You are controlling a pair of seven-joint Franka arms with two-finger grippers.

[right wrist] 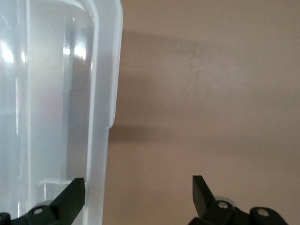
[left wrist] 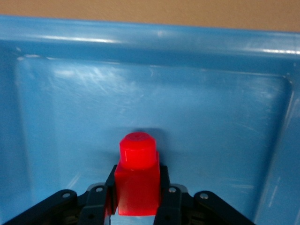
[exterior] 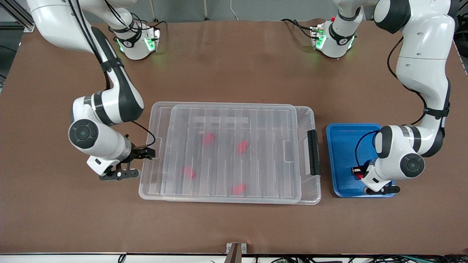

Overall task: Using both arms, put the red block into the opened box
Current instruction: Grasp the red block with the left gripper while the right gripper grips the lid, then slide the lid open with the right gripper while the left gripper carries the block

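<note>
My left gripper [exterior: 357, 171] is down in the blue tray [exterior: 343, 146] and shut on a red block [left wrist: 137, 173]. The block's round stub points away from the fingers [left wrist: 171, 197]. The clear box [exterior: 146, 175] lies in the middle of the table with its ribbed lid [exterior: 234, 120] lying over it. Its black latch [exterior: 313, 151] faces the tray. Several more red blocks [exterior: 208, 137] show through the lid. My right gripper [exterior: 148, 152] stands open at the box's unlatched short end. It straddles the rim [right wrist: 101, 140], one finger over the box and one over the table.
The blue tray [left wrist: 187, 93] sits beside the box toward the left arm's end of the table, its raised rim all around my left gripper. Brown tabletop surrounds both containers. A small metal bracket [exterior: 236, 250] sits at the table edge nearest the front camera.
</note>
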